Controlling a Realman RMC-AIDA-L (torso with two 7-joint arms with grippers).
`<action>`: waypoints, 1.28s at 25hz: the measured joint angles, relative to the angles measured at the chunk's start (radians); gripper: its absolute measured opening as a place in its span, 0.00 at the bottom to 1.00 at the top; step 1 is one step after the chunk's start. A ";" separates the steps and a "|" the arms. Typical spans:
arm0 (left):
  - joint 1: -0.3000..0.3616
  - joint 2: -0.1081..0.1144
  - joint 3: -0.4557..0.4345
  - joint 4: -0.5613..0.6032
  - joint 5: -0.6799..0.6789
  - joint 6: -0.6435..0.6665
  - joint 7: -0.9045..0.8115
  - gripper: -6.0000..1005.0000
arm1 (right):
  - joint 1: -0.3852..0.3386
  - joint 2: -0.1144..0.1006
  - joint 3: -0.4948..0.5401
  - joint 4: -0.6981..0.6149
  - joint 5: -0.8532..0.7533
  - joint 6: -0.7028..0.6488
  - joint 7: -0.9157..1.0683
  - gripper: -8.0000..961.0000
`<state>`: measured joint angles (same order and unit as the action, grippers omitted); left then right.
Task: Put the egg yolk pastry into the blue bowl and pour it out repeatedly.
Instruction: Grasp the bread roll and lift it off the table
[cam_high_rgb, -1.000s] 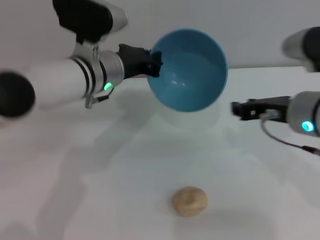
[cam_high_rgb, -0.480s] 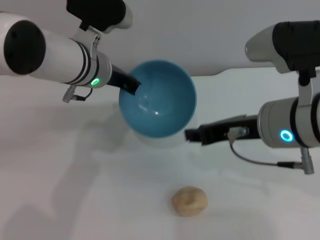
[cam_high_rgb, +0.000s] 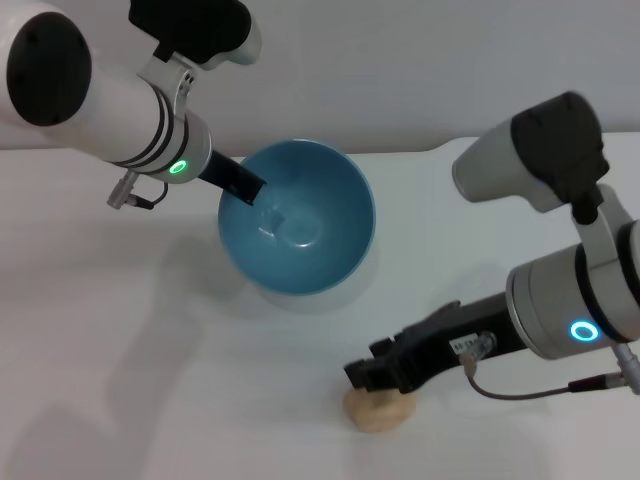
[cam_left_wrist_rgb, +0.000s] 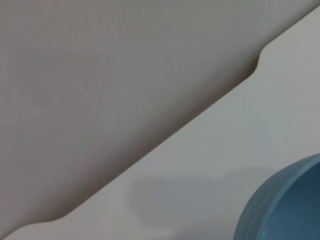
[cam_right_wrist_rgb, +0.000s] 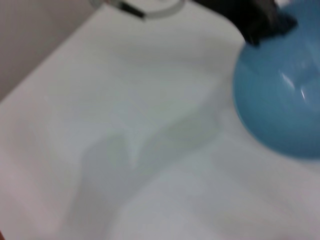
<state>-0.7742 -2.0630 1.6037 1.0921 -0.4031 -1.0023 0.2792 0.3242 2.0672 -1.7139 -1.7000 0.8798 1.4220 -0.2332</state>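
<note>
The blue bowl (cam_high_rgb: 300, 225) is nearly upright, mouth up and empty, low over the white table at centre. My left gripper (cam_high_rgb: 245, 186) is shut on its left rim, with one finger inside the bowl. The tan egg yolk pastry (cam_high_rgb: 380, 412) lies on the table near the front edge. My right gripper (cam_high_rgb: 372, 374) is right over the pastry and hides its top. The bowl's edge shows in the left wrist view (cam_left_wrist_rgb: 287, 205). The right wrist view shows the bowl (cam_right_wrist_rgb: 282, 100) and the left gripper (cam_right_wrist_rgb: 257, 20) on its rim.
The white table (cam_high_rgb: 150, 380) meets a grey wall at the back, with a notch in the table's far edge (cam_high_rgb: 445, 150). The right arm's cable (cam_high_rgb: 540, 390) hangs under its wrist.
The left arm has turned the bowl from tilted on its side to mouth-up and lowered it to the left. The right arm has swung across to above the pastry, which has not moved.
</note>
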 joint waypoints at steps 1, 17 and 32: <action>0.002 0.000 0.000 0.001 0.000 -0.001 0.000 0.01 | 0.009 0.000 0.005 0.019 0.000 0.008 -0.005 0.36; 0.008 0.003 0.009 0.003 0.002 -0.023 0.010 0.01 | 0.245 0.004 -0.085 0.201 -0.182 0.211 0.027 0.51; 0.041 0.000 -0.003 0.003 -0.033 -0.028 -0.034 0.01 | 0.247 0.007 -0.273 0.164 -0.449 0.161 -0.177 0.66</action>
<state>-0.7336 -2.0634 1.6007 1.0955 -0.4359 -1.0301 0.2453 0.5711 2.0741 -1.9865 -1.5356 0.4312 1.5828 -0.4106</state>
